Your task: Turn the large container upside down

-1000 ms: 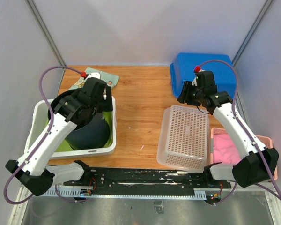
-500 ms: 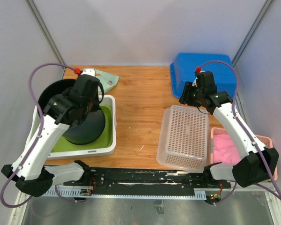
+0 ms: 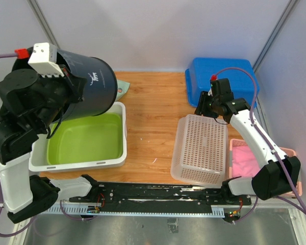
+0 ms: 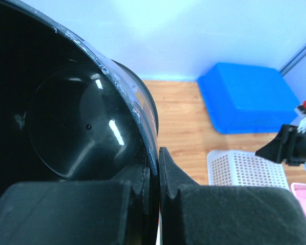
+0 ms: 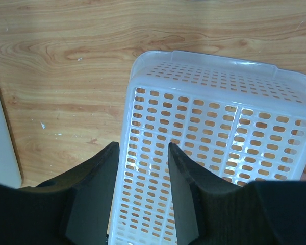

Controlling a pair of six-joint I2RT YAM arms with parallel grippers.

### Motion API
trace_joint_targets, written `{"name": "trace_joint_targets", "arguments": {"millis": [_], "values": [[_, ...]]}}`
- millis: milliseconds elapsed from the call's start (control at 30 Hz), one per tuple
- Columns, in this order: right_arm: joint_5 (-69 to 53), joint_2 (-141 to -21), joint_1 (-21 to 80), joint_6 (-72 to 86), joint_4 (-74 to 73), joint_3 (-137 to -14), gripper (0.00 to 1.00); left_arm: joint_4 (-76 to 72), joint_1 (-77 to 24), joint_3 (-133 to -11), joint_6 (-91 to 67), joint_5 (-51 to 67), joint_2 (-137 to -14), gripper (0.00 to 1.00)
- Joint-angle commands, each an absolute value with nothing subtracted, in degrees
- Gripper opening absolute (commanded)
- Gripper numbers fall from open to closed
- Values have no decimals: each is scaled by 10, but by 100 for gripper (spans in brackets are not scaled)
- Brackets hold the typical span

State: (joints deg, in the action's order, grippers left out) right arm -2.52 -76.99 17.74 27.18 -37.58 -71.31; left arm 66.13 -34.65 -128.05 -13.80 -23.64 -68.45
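Note:
The large container is a dark, glossy bucket (image 3: 94, 84), lifted high above the table at the back left and tipped on its side. My left gripper (image 4: 158, 153) is shut on its rim, one finger inside and one outside the wall. In the left wrist view the bucket's round bottom (image 4: 76, 122) shows from inside, with nothing in it. From above, the arm hides the bucket's mouth. My right gripper (image 3: 203, 108) hangs open over the left rear edge of an upturned white perforated basket (image 5: 219, 127), its fingers (image 5: 181, 168) apart and holding nothing.
A white tray with a green inside (image 3: 120, 158) sits below the lifted bucket. A green cloth (image 3: 122, 88) peeks out behind it. The white basket (image 3: 201, 148) lies right of centre, a blue bin (image 3: 222, 76) at the back right, a pink tray (image 3: 255, 163) at the front right.
The left gripper closed on the bucket's rim and raised the bucket out of the green tray, up and tipped sideways. The right arm stayed nearly still; its jaws narrowed slightly.

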Motion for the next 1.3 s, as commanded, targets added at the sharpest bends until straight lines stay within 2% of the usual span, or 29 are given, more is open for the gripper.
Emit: {"name": "trace_joint_targets", "arguments": {"millis": [0,133,400,533,700,967,1067,1133,1267], "values": [[-16,-762,173,290,-395,-729,45,472,-350,-1298,-85,-182,-718,0],[-10,-734,169,292,-403,-722,47,388,-350,-1314,-94,-143,-765,0],[18,-656,142,283,-434,-720,50,-30,-350,-966,-201,-68,-737,0],[10,-634,136,276,-437,-721,50,-157,-349,-896,-231,-30,-777,0],[-30,-633,136,257,-443,-720,50,-220,-321,-860,-261,30,-828,0],[-55,-652,133,247,-400,-719,52,-267,-230,-832,-392,233,-900,0],[-119,-682,121,254,-342,-732,55,-249,-190,-855,-429,318,-936,0],[-182,-708,103,280,-299,-738,63,-256,-164,-865,-462,375,-965,0],[-275,-771,65,347,-199,-741,63,-284,-137,-896,-527,502,-1035,0]]}}
